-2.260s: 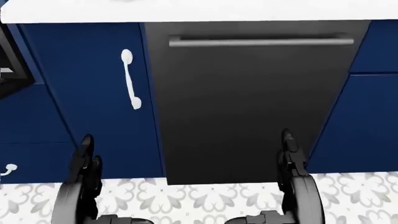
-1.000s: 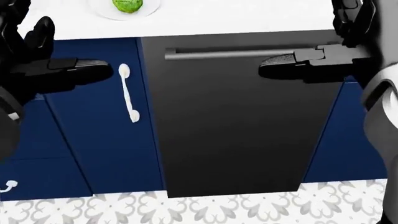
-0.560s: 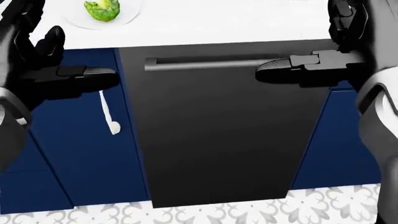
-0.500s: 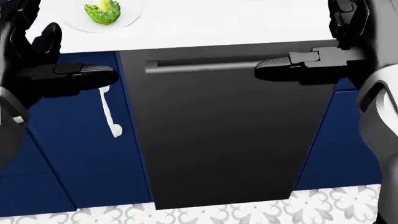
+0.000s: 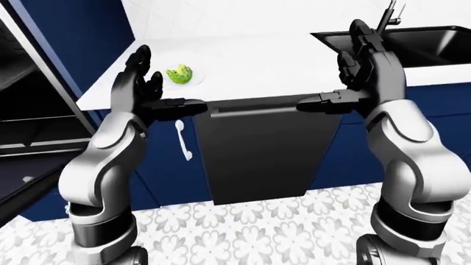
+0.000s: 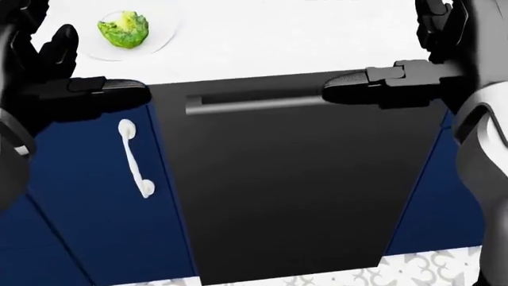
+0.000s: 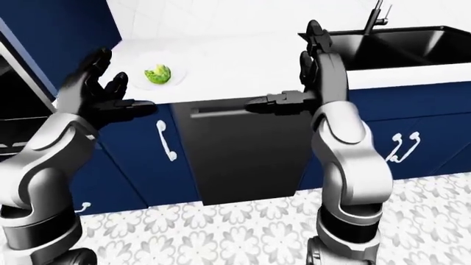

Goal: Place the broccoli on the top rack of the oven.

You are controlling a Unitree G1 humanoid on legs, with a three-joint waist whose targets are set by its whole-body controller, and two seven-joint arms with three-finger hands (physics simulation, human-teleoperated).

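The green broccoli (image 6: 123,28) lies on a white plate (image 6: 161,43) on the white counter, at the top left of the head view. My left hand (image 5: 157,83) is raised just short of the counter edge, right beside the plate, open with fingers up and thumb held sideways. It holds nothing. At the same height, over the black dishwasher front (image 6: 286,190), my right hand (image 5: 344,74) is also open and holds nothing. The oven (image 5: 26,116) stands open at the far left of the left-eye view, its dark racks showing.
A grey bar handle (image 6: 250,105) crosses the dishwasher top. Blue cabinets with a white handle (image 6: 135,158) flank it. A black sink (image 5: 430,41) with a faucet (image 5: 388,14) sits at the counter's right. The floor (image 5: 258,232) is patterned tile.
Both hands rose from low near the floor to counter height. The camera tilted up, so the counter, plate and broccoli slid down into the head view. Both hands stayed open.
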